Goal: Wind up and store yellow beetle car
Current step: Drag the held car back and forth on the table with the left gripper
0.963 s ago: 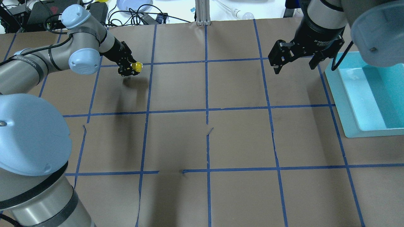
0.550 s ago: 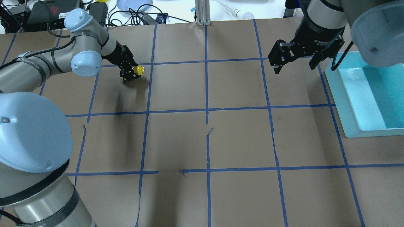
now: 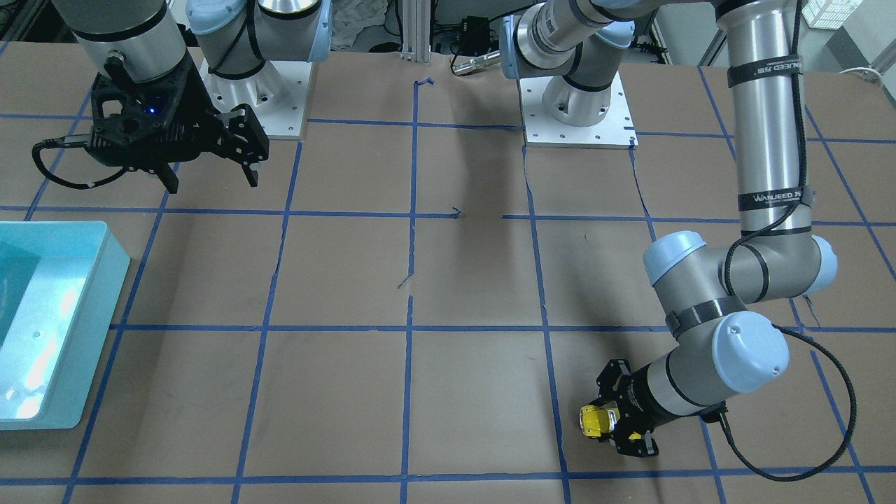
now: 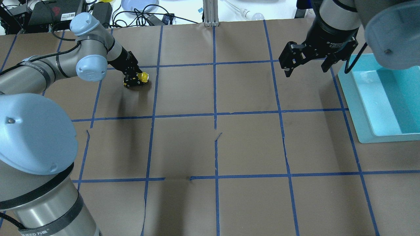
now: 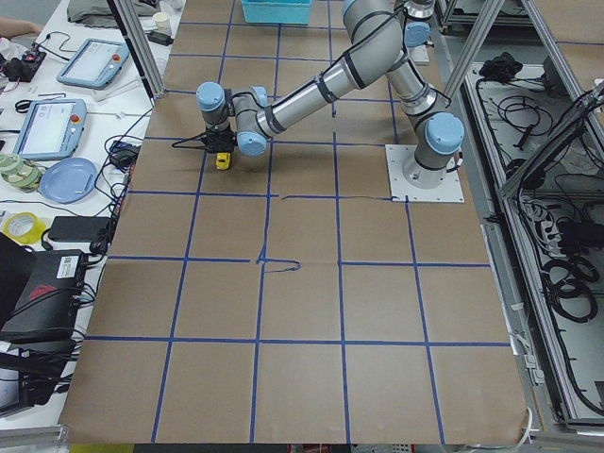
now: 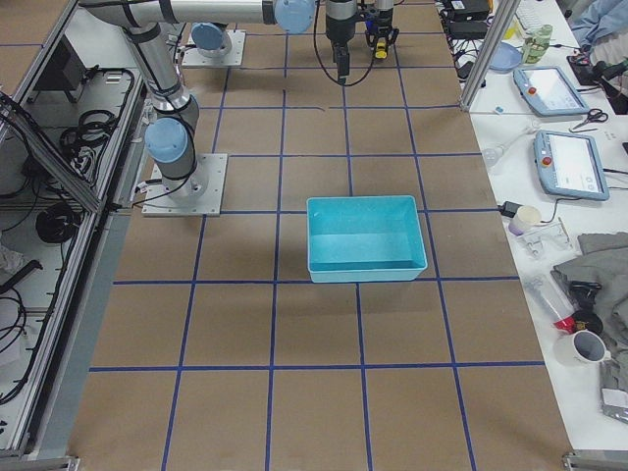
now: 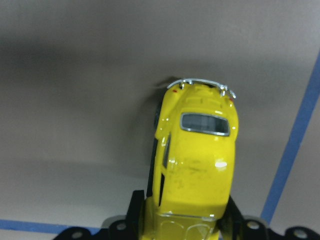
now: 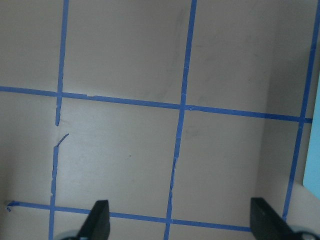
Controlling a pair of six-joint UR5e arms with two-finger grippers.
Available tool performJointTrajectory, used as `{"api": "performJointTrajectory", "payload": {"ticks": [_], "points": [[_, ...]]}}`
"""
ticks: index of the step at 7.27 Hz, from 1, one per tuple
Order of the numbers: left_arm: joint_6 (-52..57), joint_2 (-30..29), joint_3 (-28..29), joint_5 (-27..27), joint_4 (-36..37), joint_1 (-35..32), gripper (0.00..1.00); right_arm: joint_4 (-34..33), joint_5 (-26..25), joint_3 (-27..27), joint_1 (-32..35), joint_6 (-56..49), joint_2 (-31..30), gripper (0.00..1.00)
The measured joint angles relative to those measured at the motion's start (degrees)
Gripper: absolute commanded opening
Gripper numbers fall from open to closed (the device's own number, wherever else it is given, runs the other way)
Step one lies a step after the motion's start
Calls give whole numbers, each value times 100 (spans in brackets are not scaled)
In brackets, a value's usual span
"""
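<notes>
Brown paper covers the worktop (image 4: 249,144), and blue tape (image 4: 215,114) divides it into squares. At the far left of the overhead view, the left arm reaches low across the paper. Its left hand (image 4: 136,78) is clenched on the yellow beetle car (image 4: 142,76). The wrist camera shows the two fingers pinching one end of the body, with the roof, a window and the chrome bumper sticking out beyond them (image 7: 197,165).

Gripping it by the end looks deliberate, because it leaves the underside and wheels free to meet the paper. I take that as the way to wind a toy like this, by pressing it down and dragging it. The car hangs close over its own shadow (whether the wheels actually touch the paper I cannot tell), so I judge the winding stroke to be the step in hand.

The middle squares carry only tape and a few tears in the paper.

Further right, the right hand (image 4: 305,70) hangs released above the worktop, its fingers spread wide with nothing between them. It sits just beside the teal bin (image 4: 357,105) at the right edge, well apart from the car. That seems a sensible place to wait, since the bin is the likely store and the car would have to cross the worktop to reach it.
</notes>
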Motion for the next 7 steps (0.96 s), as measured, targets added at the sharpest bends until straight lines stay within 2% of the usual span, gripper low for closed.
{"api": "performJointTrajectory", "payload": {"ticks": [7], "points": [[262, 12, -16, 374, -111, 280, 21, 4, 0, 0, 3, 0, 0, 100]]}}
